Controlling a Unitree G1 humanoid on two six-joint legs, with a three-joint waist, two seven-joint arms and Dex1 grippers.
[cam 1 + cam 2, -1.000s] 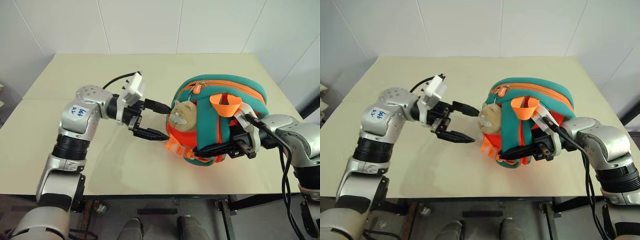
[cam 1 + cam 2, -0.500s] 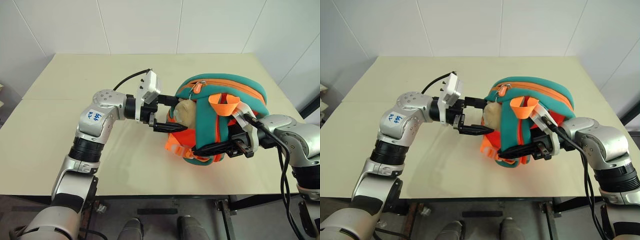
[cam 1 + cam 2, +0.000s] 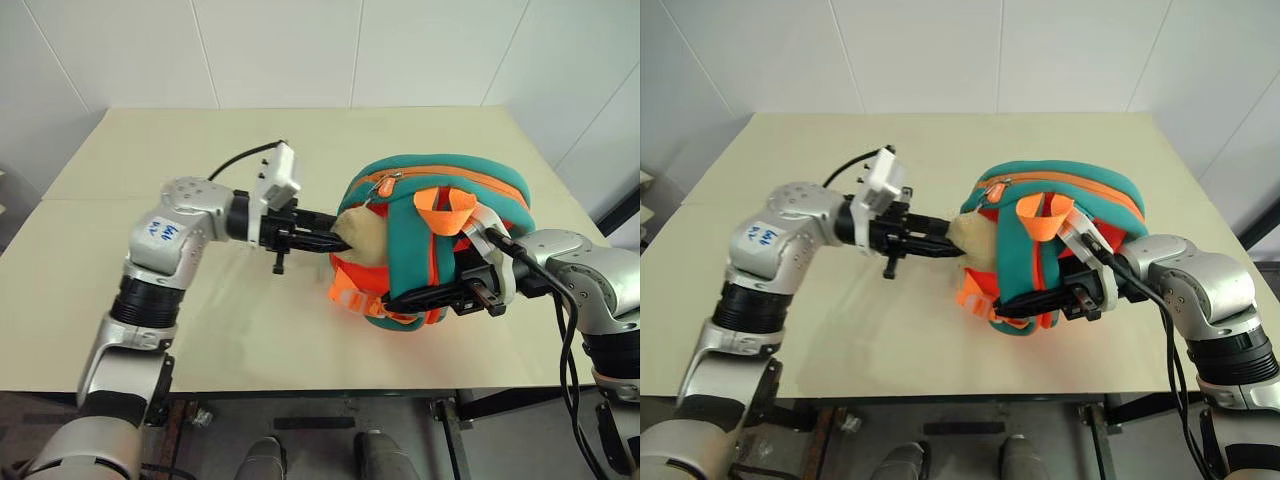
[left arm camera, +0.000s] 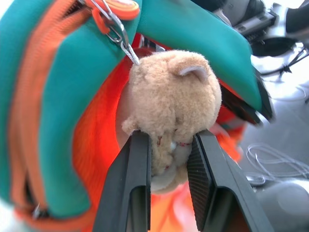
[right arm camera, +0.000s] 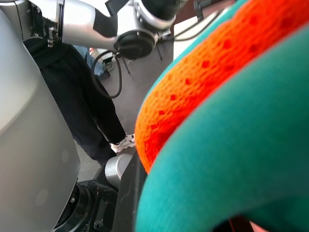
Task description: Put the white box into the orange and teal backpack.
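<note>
The small rounded orange and teal backpack point(image 3: 440, 235) stood right of centre on the pale beige tabletop point(image 3: 180, 330). The left tool point(image 4: 170, 159) was closed on the tan plush animal charm point(image 4: 174, 104) hanging from a metal chain at the backpack's left side. The right tool point(image 3: 440, 297) was clamped shut on a teal strap at the backpack's near side.

pale beige table point(image 3: 200, 330), seam across left part; resting on it, orange and teal backpack point(image 3: 500, 195).
</note>
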